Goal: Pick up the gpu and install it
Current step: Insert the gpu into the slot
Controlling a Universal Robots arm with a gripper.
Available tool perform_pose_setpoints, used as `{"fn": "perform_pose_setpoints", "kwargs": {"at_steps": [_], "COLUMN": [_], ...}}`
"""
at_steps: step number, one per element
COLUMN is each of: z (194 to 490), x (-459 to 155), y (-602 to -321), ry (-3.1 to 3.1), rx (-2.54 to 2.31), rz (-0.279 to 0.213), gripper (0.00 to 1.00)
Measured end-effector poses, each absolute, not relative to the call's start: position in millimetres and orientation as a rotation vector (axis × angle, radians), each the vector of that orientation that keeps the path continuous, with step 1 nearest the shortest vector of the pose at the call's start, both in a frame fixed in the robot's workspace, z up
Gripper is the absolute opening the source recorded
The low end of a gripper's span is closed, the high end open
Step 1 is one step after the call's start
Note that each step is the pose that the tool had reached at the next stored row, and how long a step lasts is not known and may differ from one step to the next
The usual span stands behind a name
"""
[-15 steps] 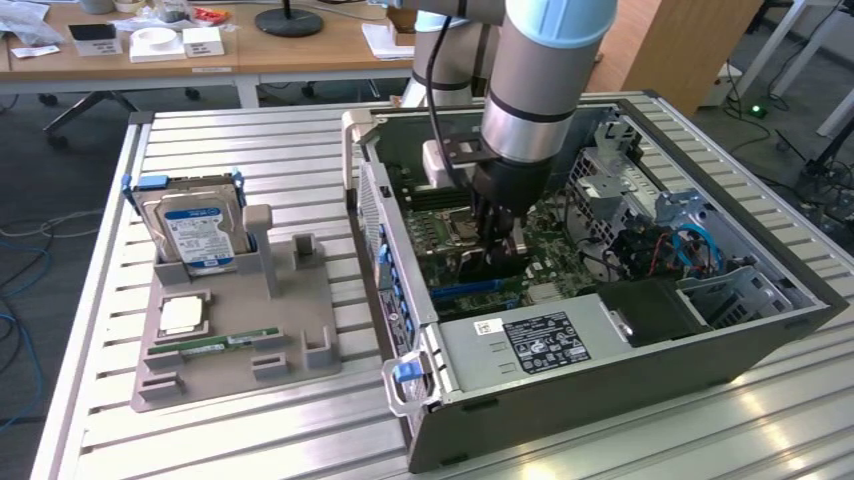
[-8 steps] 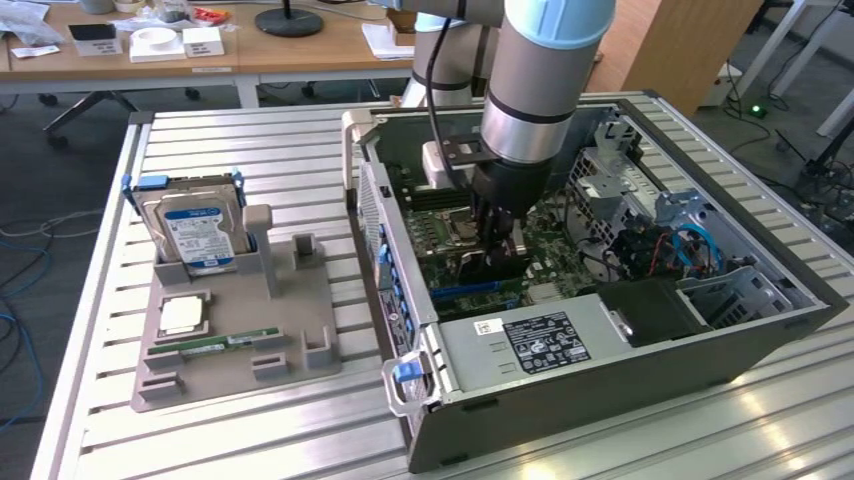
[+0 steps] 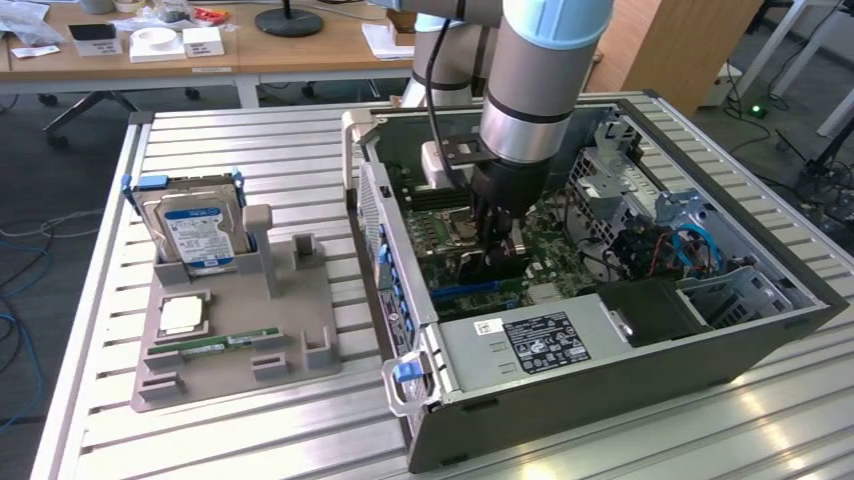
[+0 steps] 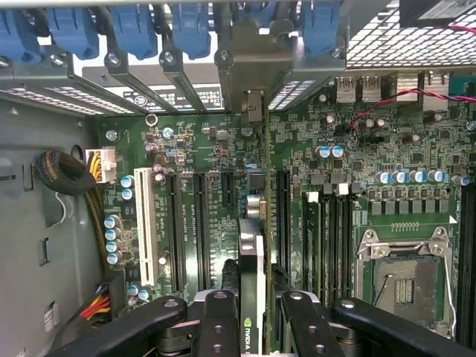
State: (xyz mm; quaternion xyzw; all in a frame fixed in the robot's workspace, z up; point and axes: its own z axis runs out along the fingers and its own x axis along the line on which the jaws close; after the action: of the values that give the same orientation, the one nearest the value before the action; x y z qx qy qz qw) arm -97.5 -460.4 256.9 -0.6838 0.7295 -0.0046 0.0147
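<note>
The gpu (image 4: pixel 253 245) stands on edge between my fingers (image 4: pixel 219 312), its green board and black cooler seen edge-on, with a logo near the grip. Its silver bracket end reaches toward the case's rear slot openings (image 4: pixel 249 97). It hangs over the black expansion slots of the motherboard (image 4: pixel 201 216); whether it touches a slot I cannot tell. In the exterior view my gripper (image 3: pixel 501 245) reaches down into the open computer case (image 3: pixel 747 310), shut on the dark gpu (image 3: pixel 487 268).
A grey holder (image 3: pixel 234 340) at the exterior view's left carries a silver hard drive (image 3: pixel 198 235), a CPU (image 3: pixel 180 315) and a memory stick (image 3: pixel 214 343). The power supply (image 3: pixel 534 342), drive cage (image 3: pixel 627 180), cables (image 3: pixel 681 250) and CPU socket (image 4: pixel 401 279) crowd the case.
</note>
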Motion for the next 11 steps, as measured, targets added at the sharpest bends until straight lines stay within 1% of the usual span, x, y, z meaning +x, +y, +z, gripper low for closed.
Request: {"fn": "perform_pose_setpoints", "kwargs": {"at_steps": [4, 11], "z": [256.6, 254.6], "x": [-98.1, -98.2], "y": [-460.3, -460.1], "ry": [2.275, 2.276], "rx": [-2.131, -2.131], "rz": [-0.023, -0.024], "gripper": [0.27, 0.27]}}
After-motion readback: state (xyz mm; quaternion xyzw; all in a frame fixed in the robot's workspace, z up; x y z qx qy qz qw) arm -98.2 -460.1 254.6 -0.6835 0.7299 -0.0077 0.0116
